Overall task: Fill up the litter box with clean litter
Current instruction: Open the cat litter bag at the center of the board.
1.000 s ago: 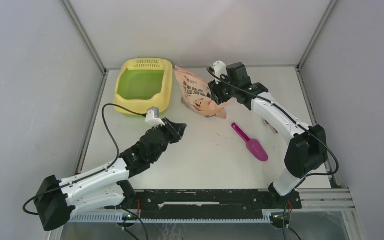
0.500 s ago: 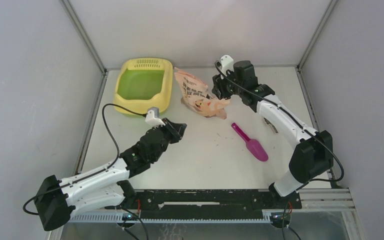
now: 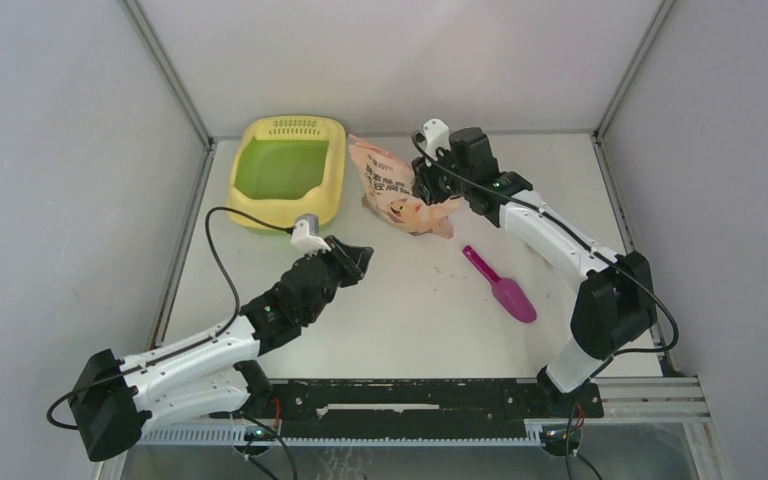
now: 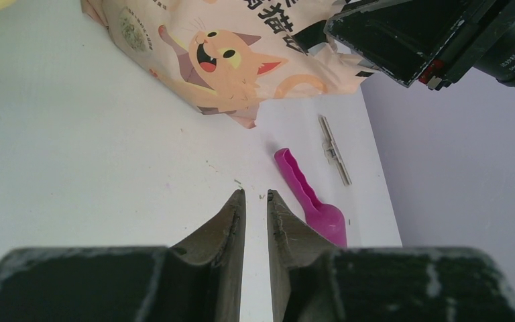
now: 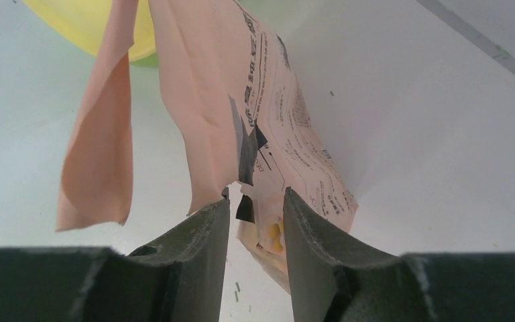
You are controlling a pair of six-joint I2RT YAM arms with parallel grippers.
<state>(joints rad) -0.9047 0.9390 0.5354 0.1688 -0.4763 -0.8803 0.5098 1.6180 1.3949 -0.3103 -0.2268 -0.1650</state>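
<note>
Currently, pale-yellow rounded plastic litter box (image 3: 334,185) lay green-floored; left gripper (image 4: 255,198) barely parted, empty; right gripper (image 5: 255,196) half-open astride peach plastic bag (image 5: 295,134).

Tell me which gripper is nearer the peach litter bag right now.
Right. The right gripper sits at the peach bag's right side, with bag film in the gap between its fingertips. The left gripper hangs apart from the bag, on its near side and slightly left.

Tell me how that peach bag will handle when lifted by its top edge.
Probably floppy: the bag is thin creased film, one loose flap hanging. Likely bottom-heavy, since its lower part bulges on the table. It may sag and swing when raised.
</note>
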